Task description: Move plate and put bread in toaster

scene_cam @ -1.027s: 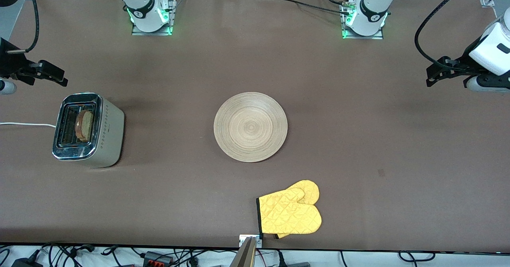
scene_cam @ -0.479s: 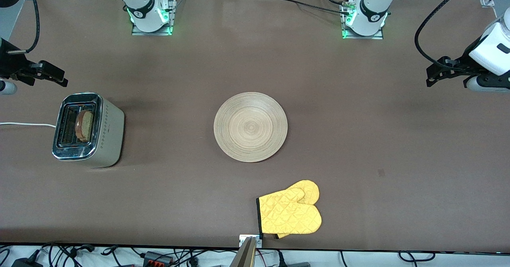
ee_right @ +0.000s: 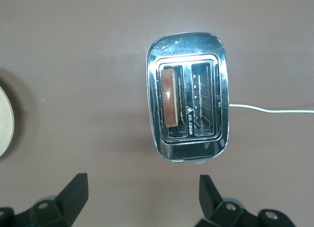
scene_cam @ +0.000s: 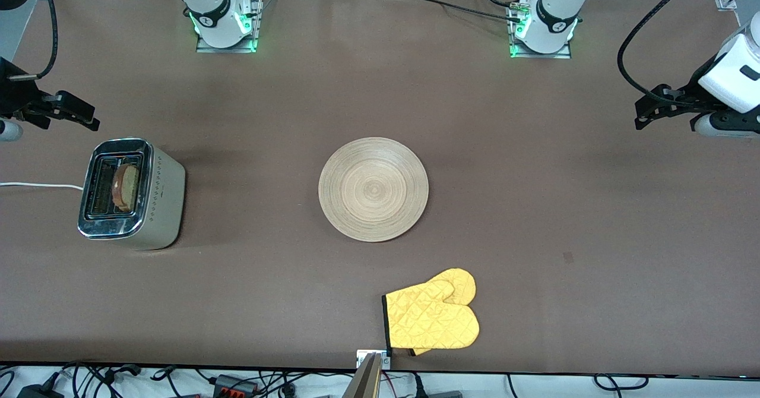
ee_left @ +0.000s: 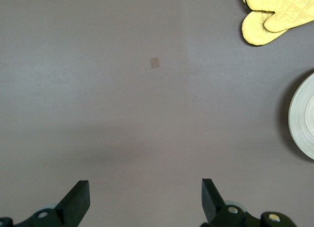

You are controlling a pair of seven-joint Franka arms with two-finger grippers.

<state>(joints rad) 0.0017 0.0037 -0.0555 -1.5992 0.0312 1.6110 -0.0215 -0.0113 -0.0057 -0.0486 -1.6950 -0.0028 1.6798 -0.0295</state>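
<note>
The round light-wood plate lies mid-table; its rim also shows in the left wrist view and the right wrist view. The toaster stands toward the right arm's end. The bread stands upright in one of its slots; the other slot is empty. My right gripper hangs open and holds nothing, over the table beside the toaster. My left gripper hangs open and holds nothing, over bare table at the left arm's end.
A yellow quilted oven mitt lies near the table's front edge, nearer the camera than the plate. The toaster's white cord runs off the table's end. A small patch marks the tabletop.
</note>
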